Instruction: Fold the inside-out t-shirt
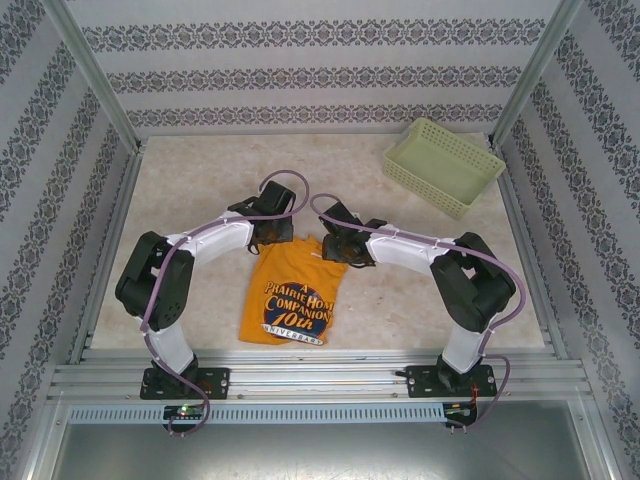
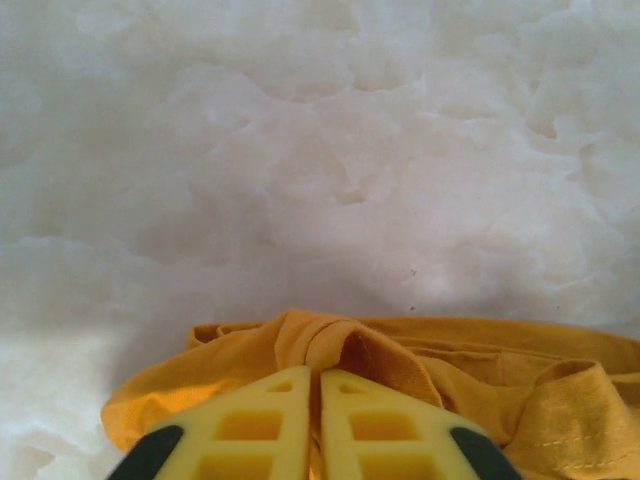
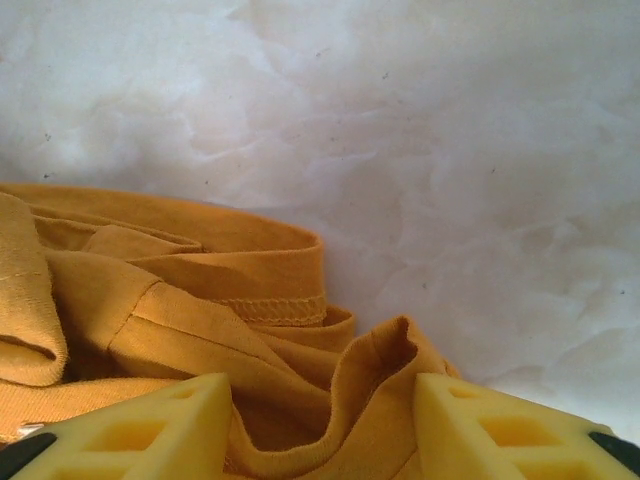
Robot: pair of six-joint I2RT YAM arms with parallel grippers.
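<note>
Orange-yellow cotton, the soft short-sleeved inside-out t-shirt [image 1: 290, 295] with dark printed lettering lies partly gathered on the pale marbled tabletop [image 1: 200, 190], between the two arms, its far edge bunched under both hands. The left hand [image 2: 318, 378] has its yellow fingers pressed nearly together, with a ridge of cloth pinched at the tips. The right hand [image 3: 320, 392] stands half open, one finger on either side of a rumpled hem fold, gripping nothing. A pale green plastic lattice basket [image 1: 443, 165] sits well apart at the far right corner. The step in hand looks like securing the shirt's far edge, ready to spread or fold it. Next, the right hand probably needs to close on its fold so both hands can lift evenly.
</note>
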